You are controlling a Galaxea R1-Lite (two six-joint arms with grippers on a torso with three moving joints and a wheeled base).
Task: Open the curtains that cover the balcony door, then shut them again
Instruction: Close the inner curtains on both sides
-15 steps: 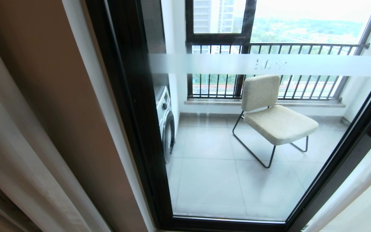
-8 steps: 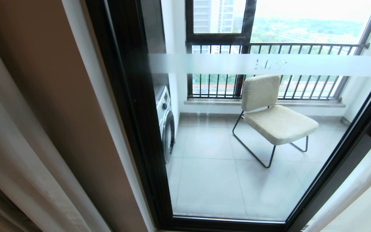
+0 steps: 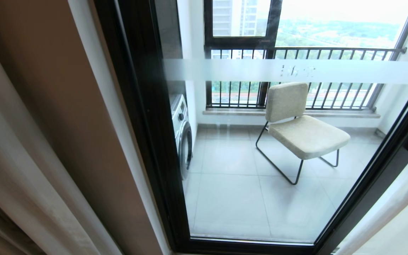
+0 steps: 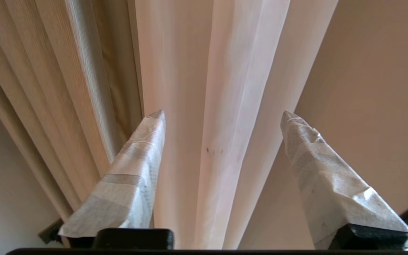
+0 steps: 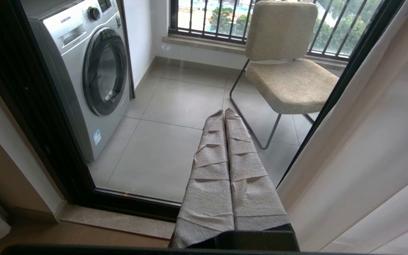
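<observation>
Left gripper spread wide, two tape-wrapped fingers well apart, nothing between them but air, aimed at the curtains straight ahead. Pale sheer folds directly ahead between the fingertips, not touched; thicker beige woven drape folds off to one side of the fingers, plain tan wall off to the other. Cannot tell how near the fabric lies to the tips. Right gripper pressed together, two wrapped fingers flat against each other, holding nothing, pointed at the balcony door and down through its glass. One white sheer panel hanging just beside that gripper, along the door's black frame; not in contact. Beyond the glass, ahead of the closed fingers: one silver front-loading washing machine to one side, one beige cushioned chair on thin black legs to the other, grey tiled floor between. Past both, one black railing with upright bars below a window, greenery outside. From the head camera, neither gripper in view: door glass uncovered, one frosted white band with small characters across it, curtains drawn aside to both edges, beige folds on the left, white sheer at the lower right.
</observation>
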